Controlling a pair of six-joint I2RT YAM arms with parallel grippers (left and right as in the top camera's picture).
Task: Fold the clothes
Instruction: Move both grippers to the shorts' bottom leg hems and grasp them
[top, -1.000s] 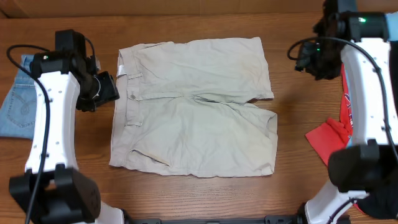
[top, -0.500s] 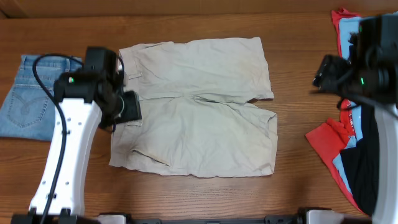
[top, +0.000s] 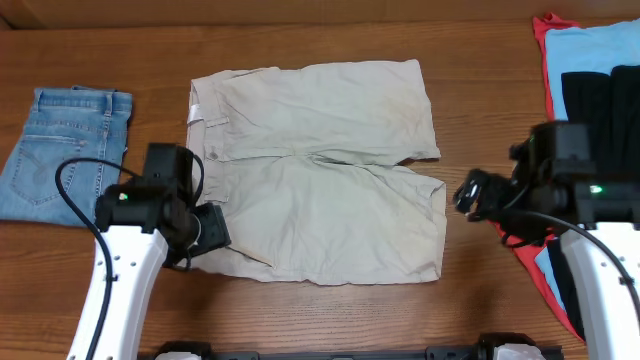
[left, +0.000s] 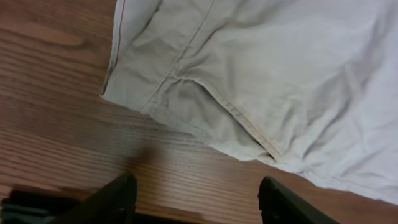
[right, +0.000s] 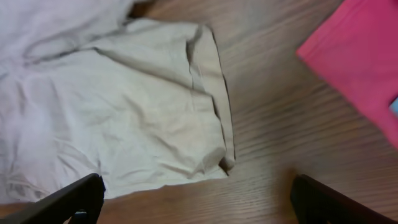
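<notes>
- The wooden table (top: 320, 30) is basically the work mat here. The middle is given over to one garment, so there's room to fold.
- The khaki shorts (top: 320, 170) are the job in hand. They're spread flat in the centre, waistband toward the left and both legs running off to the right, one leg nearer than the other. Laid out like that, I'd guess the plan is to fold one leg over the other.
- At the right edge there's a heap (top: 590, 60) of red, light-blue and black clothes, all unfolded. It looks like the waiting queue, parked apart from the shorts.
- On the far left the jeans (top: 65, 150) lie in a tidy rectangle, so that reads as the "done" spot.
- The left gripper (top: 208, 232) hovers at the near waistband corner (left: 115, 87). Its jaws are spread with nothing between them, just bare wood underneath.
- The right gripper (top: 468, 195) sits just beside the near leg's hem corner (right: 221, 158), jaws gaping wide and also empty.
- They're at opposite ends of the near edge, so my read is they're lining up to pinch those two corners and carry that edge over. Nothing is grabbed yet.
- Small stuff: the white label (top: 196, 112) shows at the far end of the waistband. The hem corner is doubled over a bit, which could make a clean pinch fiddly.
</notes>
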